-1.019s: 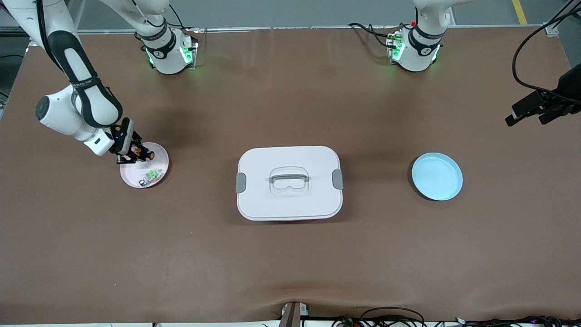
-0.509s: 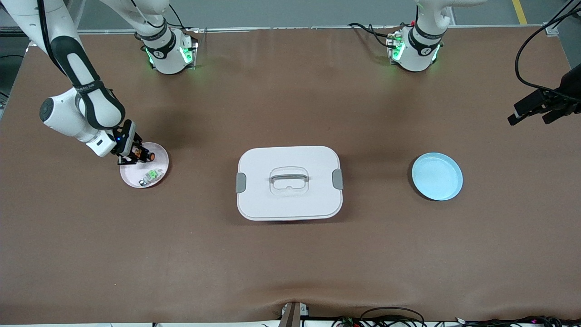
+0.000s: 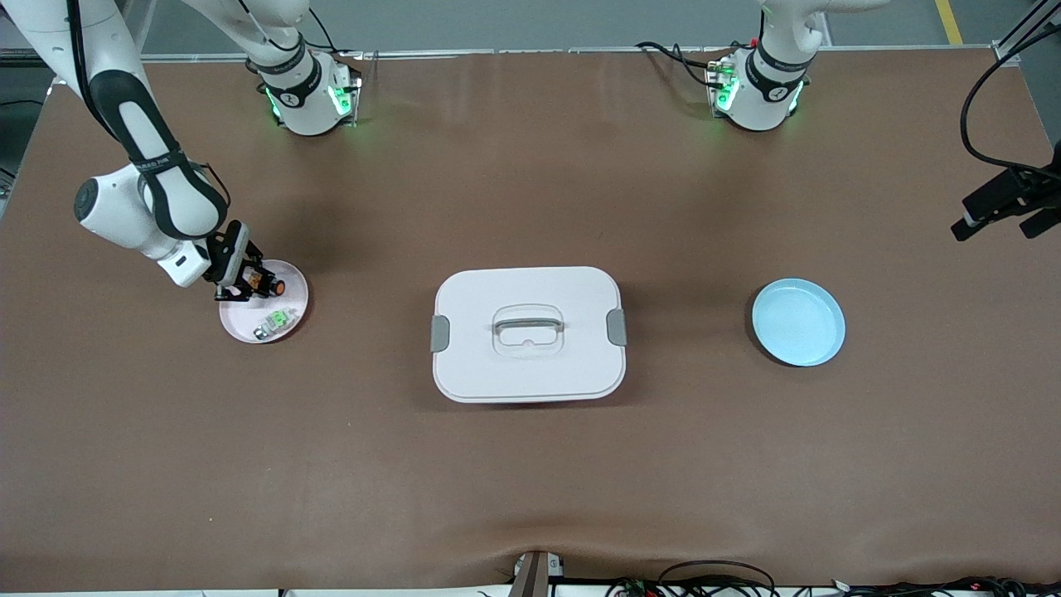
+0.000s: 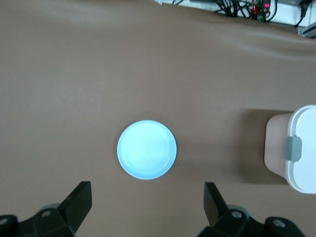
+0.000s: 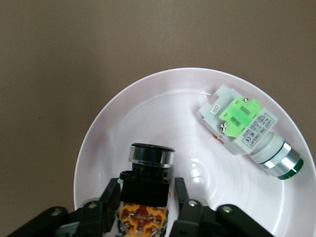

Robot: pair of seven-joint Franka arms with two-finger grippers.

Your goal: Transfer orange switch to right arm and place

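Note:
The orange switch (image 3: pixel 265 286) (image 5: pixel 145 195) rests in the small pale plate (image 3: pixel 294 298) (image 5: pixel 163 113) at the right arm's end of the table, its cap pointing toward the middle of the table. My right gripper (image 3: pixel 251 286) (image 5: pixel 145 190) is low over the plate, open, its fingers (image 5: pixel 109 197) straddling the switch's black body with a thin gap showing on one side. My left gripper (image 3: pixel 1003 211) (image 4: pixel 147 200) hangs open and empty in the air past the blue plate (image 3: pixel 798 322) (image 4: pixel 146 149), at the left arm's end of the table.
A green-and-silver switch (image 3: pixel 278 319) (image 5: pixel 244 131) lies in the same pale plate, nearer the front camera than the orange one. A white lidded box (image 3: pixel 528 333) (image 4: pixel 301 148) with a handle sits mid-table.
The right gripper's fingers have eased apart around the orange switch, which stays in the plate. The left gripper has drifted farther out toward its end of the table.

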